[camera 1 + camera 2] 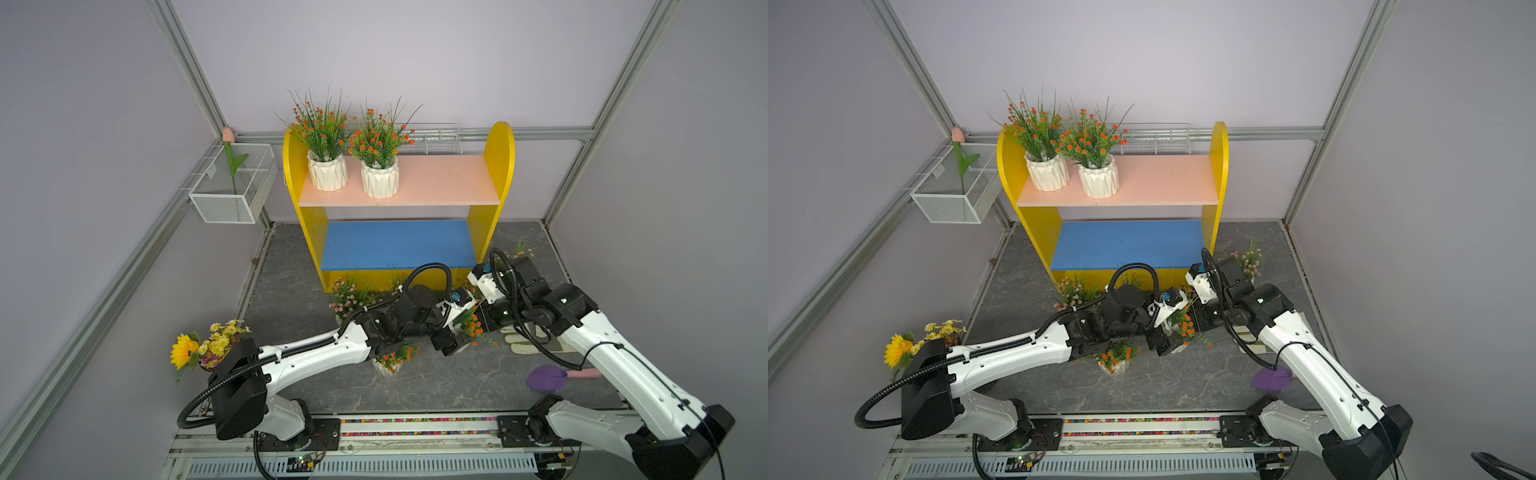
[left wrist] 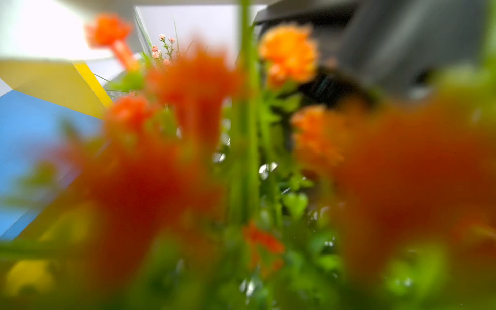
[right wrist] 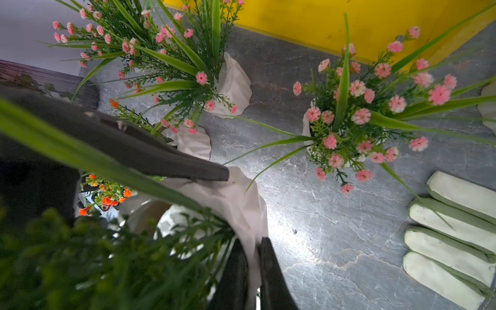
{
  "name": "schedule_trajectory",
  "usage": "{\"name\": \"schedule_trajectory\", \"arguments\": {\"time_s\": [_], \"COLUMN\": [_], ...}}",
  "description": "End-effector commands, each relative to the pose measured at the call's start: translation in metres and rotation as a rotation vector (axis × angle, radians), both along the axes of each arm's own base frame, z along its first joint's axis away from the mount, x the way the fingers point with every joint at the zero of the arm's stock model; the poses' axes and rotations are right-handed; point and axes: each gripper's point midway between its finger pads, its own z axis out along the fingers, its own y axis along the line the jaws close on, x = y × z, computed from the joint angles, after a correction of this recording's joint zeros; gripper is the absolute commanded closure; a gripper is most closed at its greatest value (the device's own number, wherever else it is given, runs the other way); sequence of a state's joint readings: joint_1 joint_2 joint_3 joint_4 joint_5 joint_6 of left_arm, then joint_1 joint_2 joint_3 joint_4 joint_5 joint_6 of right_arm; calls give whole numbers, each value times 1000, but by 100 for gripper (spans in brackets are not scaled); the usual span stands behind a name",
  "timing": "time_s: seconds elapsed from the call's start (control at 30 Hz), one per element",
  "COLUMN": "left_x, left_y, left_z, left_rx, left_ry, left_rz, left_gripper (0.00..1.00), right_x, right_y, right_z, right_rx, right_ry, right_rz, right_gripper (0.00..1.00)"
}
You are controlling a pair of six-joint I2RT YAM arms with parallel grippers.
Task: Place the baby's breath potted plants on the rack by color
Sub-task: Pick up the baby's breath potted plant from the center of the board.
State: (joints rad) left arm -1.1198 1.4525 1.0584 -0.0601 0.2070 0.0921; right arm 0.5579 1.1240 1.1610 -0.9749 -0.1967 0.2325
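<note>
I see the rack (image 1: pixel 440 183) standing at the back. Its peach upper board carries two orange baby's breath pots (image 1: pixel 328 172), upright and side by side at the end nearer the wire basket (image 1: pixel 226 203). That basket hangs on the wall frame and holds a single tulip stem (image 1: pixel 235 166).

In front of the rack, the right gripper (image 3: pixel 251 247) is clenched on the rim of a white pot (image 3: pixel 230 198) of orange blossoms, one finger inside the rim and one outside. The left gripper (image 1: pixel 453 338) sits right against the same plant. I cannot tell whether its fingers are released or clamped.

Three pink plants (image 3: pixel 357 115) stand nearby on the floor, and another orange plant (image 1: pixel 392 359) stands under the left arm. The floor is a dark grey veined slab (image 1: pixel 436 390) with pale gloves (image 3: pixel 451 241) lying on it. Plain lilac walls (image 1: pixel 83 124) close the cell.
</note>
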Motion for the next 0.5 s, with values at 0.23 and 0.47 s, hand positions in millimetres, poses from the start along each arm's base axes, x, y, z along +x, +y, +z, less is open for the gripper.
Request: {"name": "schedule_trajectory", "arguments": {"time_s": [0.23,0.47], "left_x": [-6,5], "left_y": [-3,1], "left_z": [25,34], "left_rx": [-23,-26], "left_ry": [11,-19], "left_rz": [-27,32], "left_gripper": [66,68], "right_x": [16,18], "right_y": [8,-16], "right_z": [14,29], "right_rx": [110,112], "right_ry": [-94,-151], "right_rz": [-6,-80], "right_gripper": [83,72]}}
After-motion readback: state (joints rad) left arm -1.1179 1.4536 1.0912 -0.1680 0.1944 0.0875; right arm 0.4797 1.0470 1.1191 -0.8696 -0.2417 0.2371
